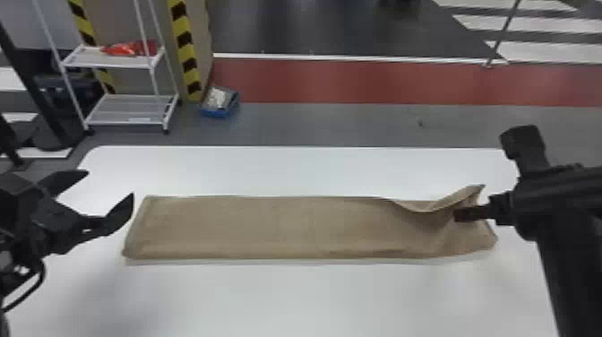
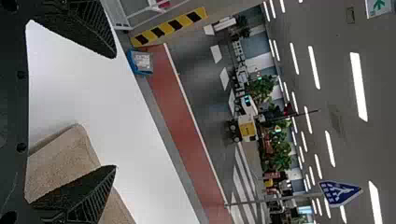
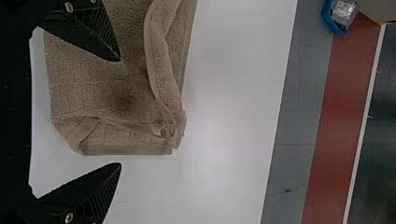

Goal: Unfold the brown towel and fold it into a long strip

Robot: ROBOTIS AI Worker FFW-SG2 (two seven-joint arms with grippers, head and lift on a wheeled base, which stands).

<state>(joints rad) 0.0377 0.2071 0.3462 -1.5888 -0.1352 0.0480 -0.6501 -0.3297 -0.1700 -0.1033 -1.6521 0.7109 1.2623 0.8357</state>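
Towel (image 1: 268, 228) in long strip, R end rumpled

Brown towel runs L to R across ctr of the head view, flat on the white table (image 1: 291, 300). L end & mid lie smooth w/ straight edges; near the R end, the far edge lifts into a raised fold w/ a peaked corner, & the cloth below it is creased.

L gripper (image 1: 111, 183) is at the L side of the frame, by the towel's L end; its fingers stand wide apart, nothing btwn them. R gripper (image 1: 461, 214) is at the R side, over the rumpled end; R wrist view has its fingers spread too, no cloth pinched. Can't tell if it touches the towel.

Bkgd, upper L: white rack (image 1: 107, 65) w/ a red item (image 1: 132, 48) on its upper shelf, blue bin (image 1: 219, 112) on the floor next to a striped pillar (image 1: 182, 40).
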